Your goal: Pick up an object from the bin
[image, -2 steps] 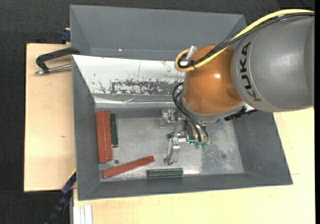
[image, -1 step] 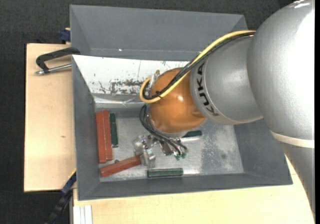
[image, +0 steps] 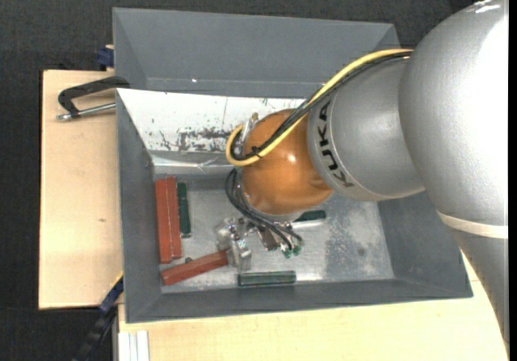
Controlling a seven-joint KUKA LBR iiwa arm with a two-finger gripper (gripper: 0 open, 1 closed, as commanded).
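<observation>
Now the gripper (image: 239, 245) hangs low at the right end of the slanted red bar (image: 194, 268) by the front of the bin (image: 136, 214), dark green bar (image: 266, 277) just beside; claw width I cannot tell. An end grip could pivot and slip

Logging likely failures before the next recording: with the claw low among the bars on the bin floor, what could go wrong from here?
1. The claw sits close to the upper end of the slanted red bar, with the dark green bar just below it. It might nudge one aside or catch both.
2. Both bars lie near the front wall of the bin, so a sideways push could wedge them against it.
</observation>
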